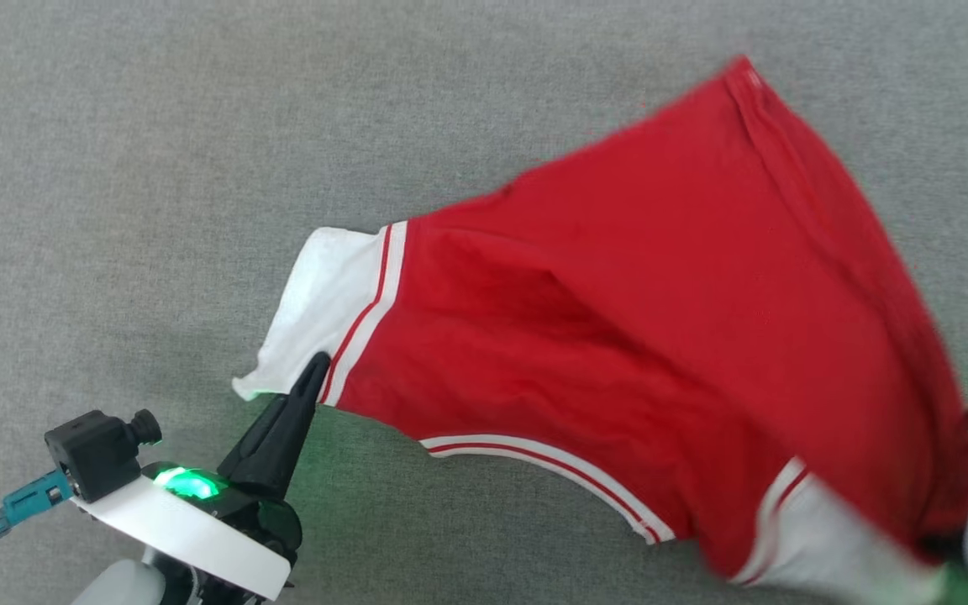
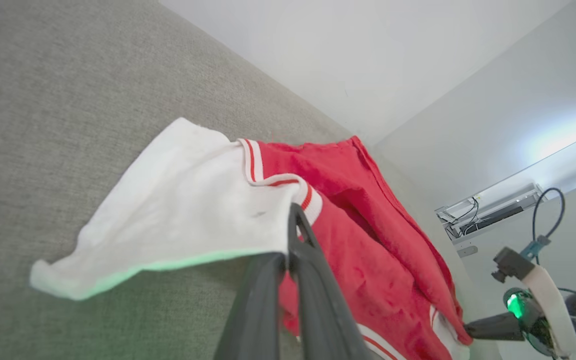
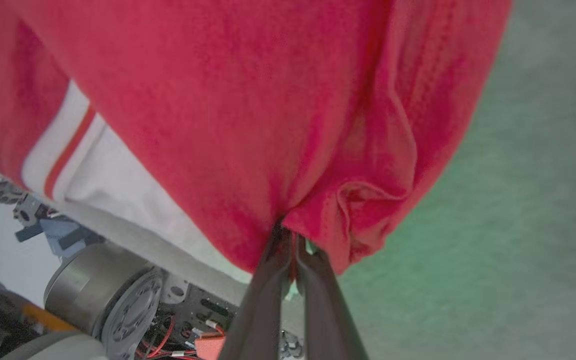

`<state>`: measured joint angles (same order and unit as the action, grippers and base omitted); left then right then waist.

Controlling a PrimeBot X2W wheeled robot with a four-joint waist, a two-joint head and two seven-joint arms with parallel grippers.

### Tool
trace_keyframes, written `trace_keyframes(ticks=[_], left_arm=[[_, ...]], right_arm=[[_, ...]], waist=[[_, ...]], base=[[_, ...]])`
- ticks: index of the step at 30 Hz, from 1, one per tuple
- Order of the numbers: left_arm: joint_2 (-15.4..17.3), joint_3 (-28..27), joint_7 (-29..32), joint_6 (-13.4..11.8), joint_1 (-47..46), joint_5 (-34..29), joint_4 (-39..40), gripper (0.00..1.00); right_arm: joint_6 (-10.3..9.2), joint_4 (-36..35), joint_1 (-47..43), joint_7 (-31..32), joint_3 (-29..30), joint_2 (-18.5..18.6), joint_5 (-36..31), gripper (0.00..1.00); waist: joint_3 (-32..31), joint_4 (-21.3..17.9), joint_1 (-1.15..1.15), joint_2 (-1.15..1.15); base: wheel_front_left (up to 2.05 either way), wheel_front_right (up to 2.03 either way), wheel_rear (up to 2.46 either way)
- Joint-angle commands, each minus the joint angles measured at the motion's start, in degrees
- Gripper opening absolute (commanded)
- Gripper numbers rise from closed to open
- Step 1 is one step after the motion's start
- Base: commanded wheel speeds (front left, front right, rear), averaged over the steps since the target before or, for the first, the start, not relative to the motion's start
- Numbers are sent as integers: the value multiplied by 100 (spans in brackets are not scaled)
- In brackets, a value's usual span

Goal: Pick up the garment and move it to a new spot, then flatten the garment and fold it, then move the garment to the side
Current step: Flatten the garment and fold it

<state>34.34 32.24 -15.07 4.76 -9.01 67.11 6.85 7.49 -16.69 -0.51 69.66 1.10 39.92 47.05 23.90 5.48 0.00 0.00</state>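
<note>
The garment (image 1: 618, 319) is bright red with white sleeve ends and red-and-white stripe trim. It hangs stretched between my two grippers above the grey surface. My left gripper (image 1: 316, 363) is shut on the edge of one white sleeve end (image 2: 183, 200), its fingertips (image 2: 294, 212) pinched together on the cloth. My right gripper (image 3: 287, 235) is shut on a bunched fold of the red cloth (image 3: 268, 100). In the left wrist view the right gripper (image 2: 470, 331) pinches the garment's far lower corner. The head view blurs the garment's right side.
A grey fabric-covered surface (image 1: 198, 126) spreads under the garment in every direction. A white wall (image 2: 368, 60) rises behind it, with a shelf and cables (image 2: 493, 210). My own body's joints and wiring (image 3: 103, 295) lie below the right gripper.
</note>
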Motion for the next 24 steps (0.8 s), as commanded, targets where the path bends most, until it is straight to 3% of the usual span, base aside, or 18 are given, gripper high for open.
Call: trace_keyframes(ticks=[1,6,12,13,14,15,18,24], left_arm=[[21,-28,-11,-17,61,2,-12,0],[30,-15,23,-18,66,8,-82,0],[9,17,49,5,34,34,-168,0],[8,23,50,10,39,29,-181,0],[-1,25,45,13,47,38,-193,0],[-7,26,44,18,56,48,-203,0],[-27,23,36,27,104,52,-225,0],[-87,-19,23,41,89,43,-207,0]], right_arm=[[-1,-164,-331,74,-132,-146,-53,0],[-1,-562,-943,156,-608,-471,-188,0],[-1,-528,-842,-155,-710,-687,-343,0],[-1,-521,-811,-232,-668,-700,-386,19],[-1,-533,-799,-300,-627,-701,-425,52],[-1,-570,-804,-358,-569,-696,-482,99],[-1,-726,-818,-520,-188,-708,-576,100],[-1,-1309,-509,-134,778,-300,-514,100]], waist=[[-46,-29,0,0],[-113,-54,0,0],[-155,-63,0,0],[-164,-62,0,0],[-173,-61,0,0],[-179,-60,0,0],[-198,-50,0,0],[-142,-51,0,0]], base=[[0,0,0],[0,0,0],[0,0,0],[0,0,0],[0,0,0],[0,0,0],[0,0,0],[0,0,0]])
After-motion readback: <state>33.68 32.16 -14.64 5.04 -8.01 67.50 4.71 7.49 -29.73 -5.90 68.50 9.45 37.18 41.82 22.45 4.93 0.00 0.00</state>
